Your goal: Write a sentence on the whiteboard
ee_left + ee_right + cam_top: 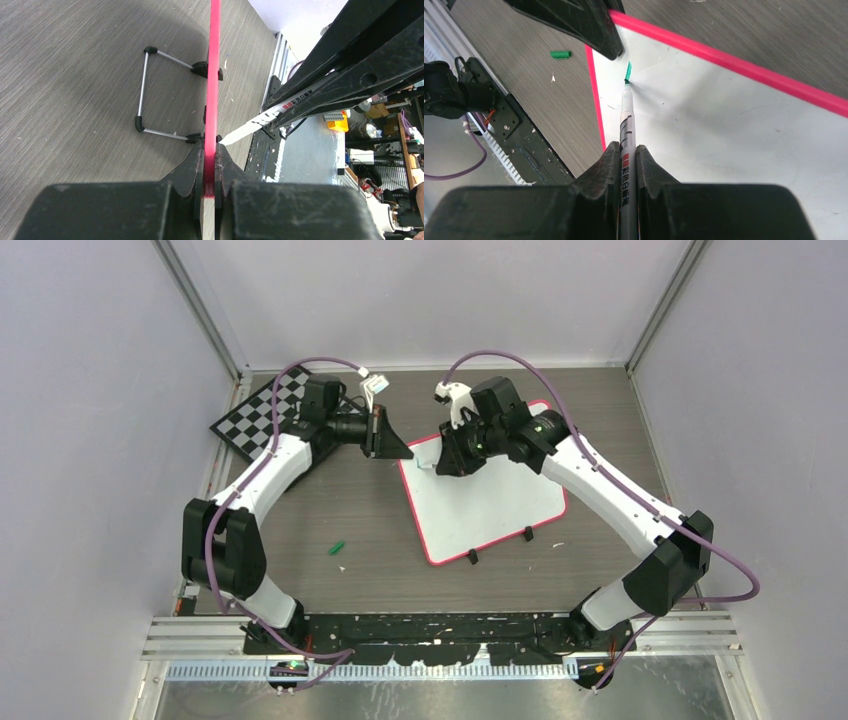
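robotics lab: framed booth, cluttered shelves

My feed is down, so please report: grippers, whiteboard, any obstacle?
Left gripper shut on whiteboard's corner. Right gripper shut on green marker, tip by same corner; lettering visible on barrel. Green cap on table, clear of board.

Pale lilac walls with metal corner posts enclose a grey wood-grain worktop, evenly lit.
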Motion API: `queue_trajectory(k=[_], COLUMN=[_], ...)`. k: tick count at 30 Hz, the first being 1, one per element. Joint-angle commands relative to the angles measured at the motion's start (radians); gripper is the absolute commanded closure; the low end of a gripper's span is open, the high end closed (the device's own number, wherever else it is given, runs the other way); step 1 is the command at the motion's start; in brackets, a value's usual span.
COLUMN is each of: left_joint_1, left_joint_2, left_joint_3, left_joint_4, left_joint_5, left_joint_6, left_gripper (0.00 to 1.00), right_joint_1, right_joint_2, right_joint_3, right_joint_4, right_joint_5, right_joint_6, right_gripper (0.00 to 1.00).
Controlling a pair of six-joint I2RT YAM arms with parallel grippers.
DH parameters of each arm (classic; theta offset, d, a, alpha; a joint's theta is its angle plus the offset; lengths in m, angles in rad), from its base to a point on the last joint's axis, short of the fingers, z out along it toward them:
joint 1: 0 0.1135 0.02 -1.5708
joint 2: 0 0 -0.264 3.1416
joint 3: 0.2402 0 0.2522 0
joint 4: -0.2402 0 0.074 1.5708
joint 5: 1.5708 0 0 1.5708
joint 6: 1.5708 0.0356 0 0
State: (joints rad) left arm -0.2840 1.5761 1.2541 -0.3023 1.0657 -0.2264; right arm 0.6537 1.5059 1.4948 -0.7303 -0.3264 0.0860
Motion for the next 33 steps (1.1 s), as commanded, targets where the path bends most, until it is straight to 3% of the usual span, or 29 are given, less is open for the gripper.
queue_trajectory(k=[1,12,22,33], left_joint_1=[0.002,0.002,0.002,0.002], left_joint_2=[-0.047,-0.053,-0.051,-0.052], left_joint_3=[-0.004,-0.011,-0.01,-0.009], left_joint_4=[0.034,0.03,0.031,0.032], left_joint_5=[0.002,0.001,0.005,0.01], left_joint_6=[-0.005,0.002,0.003,0.004], left_gripper=[1.0,1.0,1.0,1.0], right_joint_1=[0.004,0.006,0.007,-0.009], right_joint_2=[-0.024,-0.051,-0.074,-0.064], right_joint_3=[-0.035,-0.13,-0.044,0.003], right_joint_4=[0.028,0.027,0.005,-0.003], right_joint_5=[0.011,-0.038,-0.084,0.034], right_joint_6=[-0.002,0.009,0.003,0.002], right_gripper=[1.0,1.0,1.0,1.0])
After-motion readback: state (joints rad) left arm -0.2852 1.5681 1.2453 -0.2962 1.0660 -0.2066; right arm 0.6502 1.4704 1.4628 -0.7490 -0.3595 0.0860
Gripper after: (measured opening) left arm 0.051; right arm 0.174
